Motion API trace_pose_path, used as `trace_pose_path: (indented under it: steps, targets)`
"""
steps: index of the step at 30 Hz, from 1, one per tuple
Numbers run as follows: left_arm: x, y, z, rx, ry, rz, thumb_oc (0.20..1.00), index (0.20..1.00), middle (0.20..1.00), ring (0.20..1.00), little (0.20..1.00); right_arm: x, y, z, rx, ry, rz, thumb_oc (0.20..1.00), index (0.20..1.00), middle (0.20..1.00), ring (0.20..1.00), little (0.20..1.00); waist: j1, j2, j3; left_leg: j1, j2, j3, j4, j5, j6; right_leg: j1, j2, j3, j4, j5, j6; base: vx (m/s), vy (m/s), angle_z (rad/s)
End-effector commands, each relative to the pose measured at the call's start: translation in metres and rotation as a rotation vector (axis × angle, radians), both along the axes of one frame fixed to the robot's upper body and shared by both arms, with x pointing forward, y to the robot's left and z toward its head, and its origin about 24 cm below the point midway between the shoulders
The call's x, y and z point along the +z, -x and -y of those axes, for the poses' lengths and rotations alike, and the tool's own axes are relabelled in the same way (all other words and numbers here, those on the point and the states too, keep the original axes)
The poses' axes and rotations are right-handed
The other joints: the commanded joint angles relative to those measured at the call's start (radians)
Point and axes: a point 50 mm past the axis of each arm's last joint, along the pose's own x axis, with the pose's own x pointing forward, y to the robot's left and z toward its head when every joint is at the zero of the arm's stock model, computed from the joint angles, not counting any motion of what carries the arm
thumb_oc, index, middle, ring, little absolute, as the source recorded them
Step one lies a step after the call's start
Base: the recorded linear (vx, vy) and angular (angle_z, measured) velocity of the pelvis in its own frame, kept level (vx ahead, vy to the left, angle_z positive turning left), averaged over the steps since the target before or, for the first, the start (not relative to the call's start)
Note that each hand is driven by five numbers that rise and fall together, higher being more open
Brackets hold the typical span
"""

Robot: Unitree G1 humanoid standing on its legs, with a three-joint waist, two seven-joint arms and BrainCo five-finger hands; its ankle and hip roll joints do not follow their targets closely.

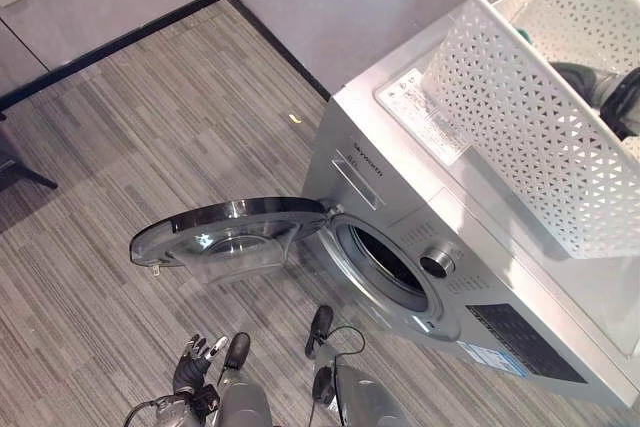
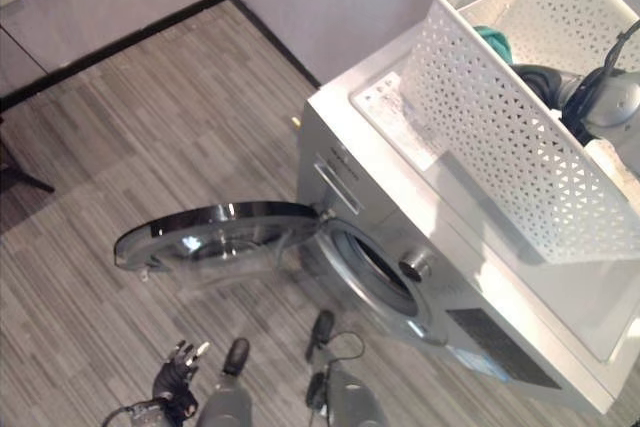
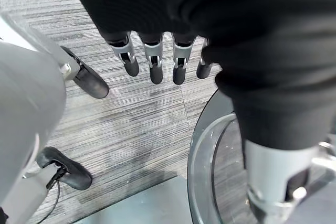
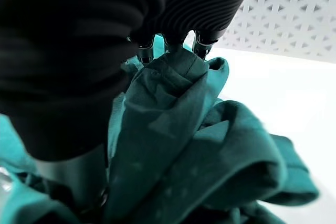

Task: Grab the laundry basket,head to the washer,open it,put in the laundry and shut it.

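Here, a silver front-loading washer fills the right half of the left eye view, its round glass door swung wide open toward the left centre of the frame and lying nearly level over the grey striped floor; the dark drum opening sits just right of the door's hinge, with a round control knob beside it further right. On the washer's top, in the upper right corner, stands a white perforated laundry basket, and next to its near left corner lies a printed label sheet on the lid. Inside the basket a teal garment shows against the far wall in the right eye view; the right hand reaches into the basket from the right edge, its dark cover just beside that cloth. In the right wrist view the same teal cloth bunches up in thick folds against the hand's fingers, whose tips are buried in the fabric, so I cannot tell whether they are curled on it or straight; the basket's white lattice wall shows in the upper right of that view. The left hand hangs low at the bottom left of the left eye view, well apart from the washer door; in the left wrist view its fingers are straight and relaxed in a row, holding nothing, above the floor, with the door's glass rim in the lower right of that frame.
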Motion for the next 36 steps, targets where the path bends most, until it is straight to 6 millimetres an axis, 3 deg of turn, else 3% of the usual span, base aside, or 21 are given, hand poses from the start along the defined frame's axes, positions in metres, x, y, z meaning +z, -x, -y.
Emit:
trace_pose_path:
  steps: [1,8,10,11,12,16,21,26,27,29,31,34,36]
  targets:
    - [0.013,-0.013,-0.014,-0.018,-0.043,0.078,1.0,1.0,1.0,1.0,1.0,-0.039,0.008,-0.009,0.089,0.017,-0.224,1.0,1.0,1.0,1.0,1.0,0.023,-0.012,0.043,0.002,0.01,0.076,-0.044,0.113,0.025,0.081,-0.034,0.09,0.126,-0.21,0.09,-0.01,0.016,-0.06]
    - [0.01,-0.012,-0.013,0.005,-0.041,0.06,1.0,1.0,1.0,1.0,1.0,-0.052,0.007,-0.002,0.056,0.186,-0.234,1.0,1.0,1.0,1.0,1.0,0.015,0.014,0.041,0.01,0.006,0.08,-0.044,0.112,0.029,0.088,-0.044,0.09,0.127,-0.209,0.09,0.0,0.005,-0.02]
    - [0.009,-0.011,-0.011,0.003,-0.033,0.053,1.0,1.0,1.0,1.0,1.0,-0.068,0.004,0.005,0.022,0.204,-0.258,1.0,1.0,1.0,1.0,1.0,0.013,0.029,0.044,0.004,0.002,0.073,-0.044,0.111,0.033,0.085,-0.049,0.086,0.128,-0.207,0.09,-0.01,0.004,0.02]
    - [0.009,-0.011,-0.01,0.001,-0.029,0.054,1.0,1.0,1.0,1.0,1.0,-0.073,0.002,0.008,0.005,0.197,-0.268,0.52,0.52,0.52,0.52,0.52,0.013,0.035,0.046,0.002,0.0,0.073,-0.044,0.111,0.034,0.084,-0.05,0.087,0.128,-0.205,0.09,0.0,0.0,0.0]
    - [0.009,-0.011,-0.011,0.0,-0.032,0.053,1.0,1.0,1.0,1.0,1.0,-0.074,0.002,0.008,0.005,0.194,-0.269,0.2,0.2,0.2,0.2,0.2,0.014,0.032,0.046,0.002,0.0,0.073,-0.044,0.111,0.034,0.084,-0.05,0.087,0.127,-0.205,0.09,0.0,0.0,0.0]
    - [0.007,-0.009,-0.01,0.011,-0.028,0.04,1.0,1.0,1.0,1.0,1.0,-0.081,-0.003,0.013,-0.036,0.198,-0.228,0.2,0.2,0.2,0.2,0.2,0.009,0.049,0.053,-0.013,-0.01,0.073,-0.044,0.108,0.039,0.071,-0.057,0.093,0.123,-0.193,0.093,-0.02,0.011,0.0]
    - [0.005,-0.007,-0.008,0.021,-0.023,0.026,1.0,1.0,1.0,1.0,1.0,-0.073,-0.011,0.021,-0.105,0.166,-0.122,0.2,0.2,0.2,0.2,0.2,0.0,0.061,0.052,-0.023,-0.018,0.081,-0.044,0.105,0.045,0.06,-0.062,0.101,0.123,-0.183,0.095,-0.01,0.006,0.0]
    - [0.002,-0.003,-0.009,0.04,-0.028,0.001,1.0,1.0,1.0,1.0,1.0,-0.049,-0.017,0.017,-0.11,0.115,0.03,0.2,0.2,0.2,0.2,0.2,-0.011,0.063,0.047,-0.022,-0.021,0.09,-0.044,0.099,0.048,0.056,-0.064,0.108,0.122,-0.178,0.098,-0.01,0.023,-0.02]
    - [0.0,-0.002,-0.009,0.05,-0.028,-0.009,1.0,1.0,1.0,1.0,1.0,-0.033,-0.018,0.018,-0.125,0.079,0.121,0.2,0.2,0.2,0.2,0.2,-0.017,0.063,0.042,-0.019,-0.021,0.095,-0.044,0.096,0.051,0.058,-0.064,0.111,0.123,-0.177,0.099,-0.01,0.02,-0.06]
    - [0.0,-0.001,-0.01,0.057,-0.032,-0.016,1.0,1.0,1.0,1.0,1.0,-0.024,-0.017,0.016,-0.118,0.066,0.167,0.2,0.2,0.2,0.2,0.2,-0.021,0.062,0.039,-0.017,-0.02,0.097,-0.044,0.094,0.052,0.061,-0.064,0.114,0.122,-0.177,0.1,-0.01,0.025,-0.1]
    - [-0.001,0.001,-0.012,0.061,-0.046,-0.03,1.0,1.0,1.0,1.0,1.0,0.006,-0.009,0.02,-0.127,0.024,0.324,0.2,0.2,0.2,0.2,0.2,-0.032,0.06,0.025,-0.006,-0.021,0.103,-0.044,0.086,0.054,0.069,-0.065,0.119,0.12,-0.176,0.101,0.01,0.041,-0.11]
    - [-0.003,0.004,-0.013,0.067,-0.055,-0.044,1.0,1.0,1.0,1.0,1.0,0.036,0.004,0.026,-0.13,-0.02,0.478,0.2,0.2,0.2,0.2,0.2,-0.043,0.058,0.006,0.008,-0.019,0.108,-0.044,0.078,0.056,0.083,-0.068,0.122,0.119,-0.18,0.104,0.01,0.012,-0.02]
    - [-0.003,0.005,-0.013,0.069,-0.055,-0.046,1.0,1.0,1.0,1.0,1.0,0.042,0.009,0.028,-0.128,-0.029,0.512,0.2,0.2,0.2,0.2,0.2,-0.046,0.059,0.001,0.012,-0.019,0.11,-0.044,0.075,0.056,0.088,-0.068,0.123,0.119,-0.182,0.104,0.02,0.012,-0.01]
